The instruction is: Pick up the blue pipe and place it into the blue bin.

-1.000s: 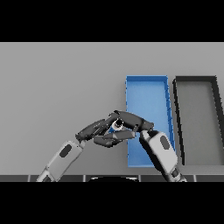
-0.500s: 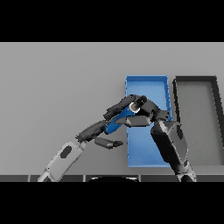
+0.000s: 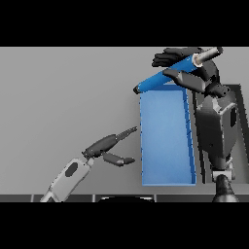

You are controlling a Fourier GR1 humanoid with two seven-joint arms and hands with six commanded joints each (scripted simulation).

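The blue pipe (image 3: 168, 78), with a grey end piece at its upper right, is held high and tilted over the far end of the blue bin (image 3: 165, 141). My right hand (image 3: 187, 65) is curled round the pipe near its upper end. My left hand (image 3: 109, 148) lies low over the table just left of the bin, fingers straight and holding nothing.
A dark bin (image 3: 241, 126) stands right of the blue bin, largely hidden behind my right forearm (image 3: 216, 131). Grey table (image 3: 63, 97) stretches to the left and far side.
My right hand has risen and moved toward the far end of the blue bin with the pipe. My left hand has let go and stayed where it was.
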